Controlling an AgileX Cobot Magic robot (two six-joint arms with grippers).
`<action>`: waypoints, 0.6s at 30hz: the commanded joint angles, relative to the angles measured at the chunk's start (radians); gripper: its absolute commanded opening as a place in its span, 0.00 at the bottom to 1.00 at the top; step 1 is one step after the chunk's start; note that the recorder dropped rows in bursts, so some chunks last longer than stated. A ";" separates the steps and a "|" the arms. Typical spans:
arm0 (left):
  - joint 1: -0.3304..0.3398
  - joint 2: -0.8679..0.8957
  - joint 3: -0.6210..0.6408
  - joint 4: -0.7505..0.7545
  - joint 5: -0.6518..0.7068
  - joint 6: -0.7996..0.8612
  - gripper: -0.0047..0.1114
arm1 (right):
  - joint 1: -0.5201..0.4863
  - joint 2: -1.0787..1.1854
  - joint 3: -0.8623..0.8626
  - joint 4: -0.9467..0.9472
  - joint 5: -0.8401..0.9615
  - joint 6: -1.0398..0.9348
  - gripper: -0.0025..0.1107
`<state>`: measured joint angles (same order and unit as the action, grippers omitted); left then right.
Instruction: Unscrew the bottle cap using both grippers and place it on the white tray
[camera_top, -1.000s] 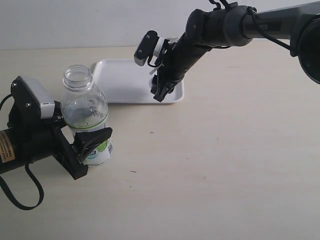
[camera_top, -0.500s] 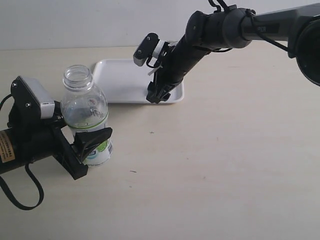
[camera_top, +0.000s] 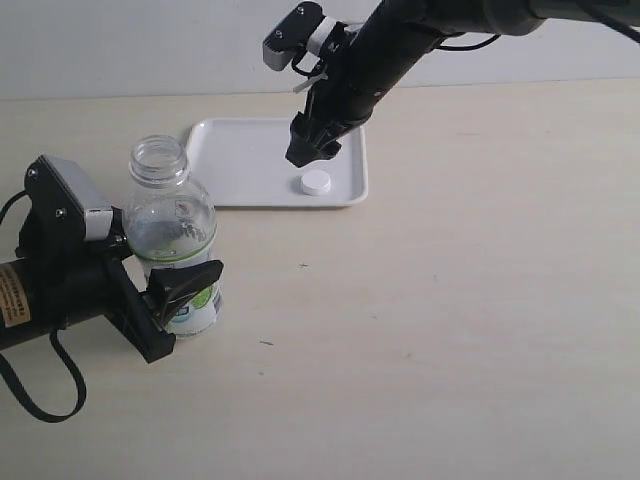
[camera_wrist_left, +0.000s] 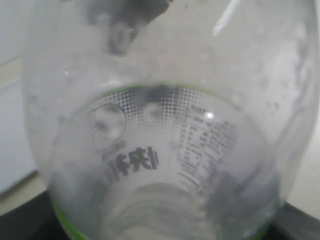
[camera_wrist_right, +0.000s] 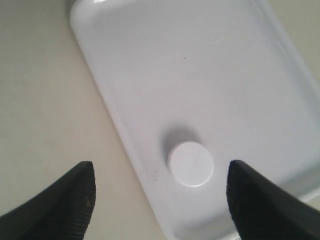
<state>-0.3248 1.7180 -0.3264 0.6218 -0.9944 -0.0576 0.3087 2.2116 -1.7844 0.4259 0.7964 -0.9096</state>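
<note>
The white bottle cap (camera_top: 316, 183) (camera_wrist_right: 190, 163) lies flat on the white tray (camera_top: 240, 160) (camera_wrist_right: 200, 75), near its front right corner. Above it my right gripper (camera_top: 308, 152) (camera_wrist_right: 160, 192) hangs open and holds nothing, its two black fingers spread wide in the right wrist view. The clear bottle (camera_top: 172, 235) (camera_wrist_left: 160, 120) stands upright and uncapped at the left, its threaded neck bare. My left gripper (camera_top: 175, 300) is shut on the bottle's labelled lower body. In the left wrist view the bottle fills the picture and hides the fingers.
The beige table top (camera_top: 450, 300) stretches bare to the right and front of the bottle. The right arm (camera_top: 400, 40) reaches in from the upper right over the tray's back edge.
My right gripper has risen from the tray and left the cap lying there. The bottle and the left gripper have stayed put.
</note>
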 joint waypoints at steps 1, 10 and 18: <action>-0.006 0.023 0.001 0.015 -0.031 0.024 0.04 | -0.005 -0.033 0.000 0.000 0.112 0.006 0.63; -0.006 0.027 0.001 0.025 -0.033 0.028 0.15 | -0.005 -0.034 0.000 0.002 0.141 0.025 0.63; -0.006 0.027 0.001 0.018 -0.033 0.035 0.46 | -0.005 -0.034 0.000 0.002 0.143 0.025 0.63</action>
<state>-0.3248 1.7446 -0.3264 0.6471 -0.9926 -0.0339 0.3087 2.1908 -1.7844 0.4259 0.9352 -0.8874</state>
